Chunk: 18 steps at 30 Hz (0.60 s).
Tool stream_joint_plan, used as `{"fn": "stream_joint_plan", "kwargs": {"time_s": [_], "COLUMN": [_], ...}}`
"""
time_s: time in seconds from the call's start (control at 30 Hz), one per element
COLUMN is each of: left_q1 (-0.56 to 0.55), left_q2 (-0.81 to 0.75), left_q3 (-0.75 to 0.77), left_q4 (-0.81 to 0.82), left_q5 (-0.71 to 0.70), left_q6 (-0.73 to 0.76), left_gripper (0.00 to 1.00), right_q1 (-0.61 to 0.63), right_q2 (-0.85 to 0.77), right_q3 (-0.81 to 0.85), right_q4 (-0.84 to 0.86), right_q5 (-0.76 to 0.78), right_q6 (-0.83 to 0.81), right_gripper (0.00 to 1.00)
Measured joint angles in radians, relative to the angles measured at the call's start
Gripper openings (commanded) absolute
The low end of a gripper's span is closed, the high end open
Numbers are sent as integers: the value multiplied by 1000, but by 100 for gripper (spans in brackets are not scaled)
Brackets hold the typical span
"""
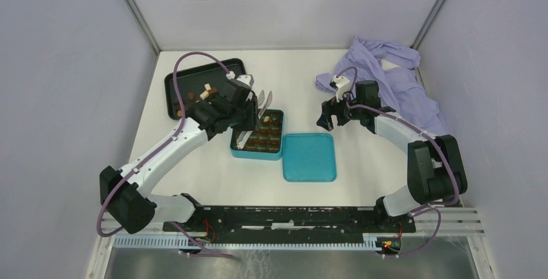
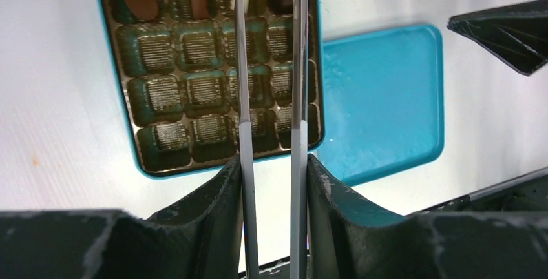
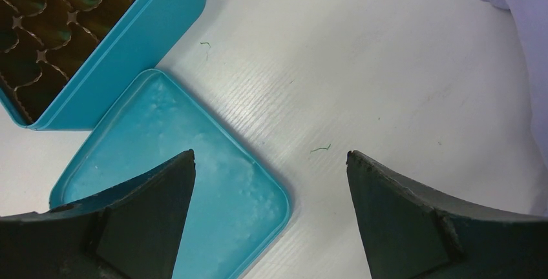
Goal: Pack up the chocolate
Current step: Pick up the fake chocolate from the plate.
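So, mid-pack by the look of it: four pcs of chocolate (image 2: 139, 0) sit in the far row of the box (image 1: 255, 154), and the cells that show in the other rows are bare. More pcs wait on the tray (image 1: 194, 73) at the far-left corner of the counter. L gripper (image 2: 271, 182) is clamped on the tweezers (image 2: 240, 66), whose blades run spread apart over the box w/ nothing seen between them. The tips run off the top of the wrist view, but from above they look apart and empty. My read: tweezers empty, so another pick is due. That prob. needs the L arm to swing to the tray, set the tips either side of one pc, squeeze just enough, then carry it to a free cell in the 2nd row. L arm reaches in from the near-left edge, wrist tipped down over the box mid-counter. R gripper (image 3: 271, 156) hangs empty w/ jaws wide near the far edge of the lid (image 1: 309, 157), which lies just beside the box twd the near-right. Its arm is bent, seemingly idle. A cloth (image 1: 394, 72) is bunched in the far-right corner.
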Motion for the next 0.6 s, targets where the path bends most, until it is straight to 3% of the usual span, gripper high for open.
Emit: {"fn": "stream_joint_plan", "kwargs": {"time_s": [0.6], "left_q1": [350], "left_q2": [0], "left_q3": [8], "left_q4": [-35], "left_q5": [88], "left_q6": [183], "left_gripper": [44], "right_q1": [0], "right_q2": [-8], "right_q3": [-17], "right_q4": [10], "right_q5": [-19], "right_q6": [-8], "right_gripper": [92]}}
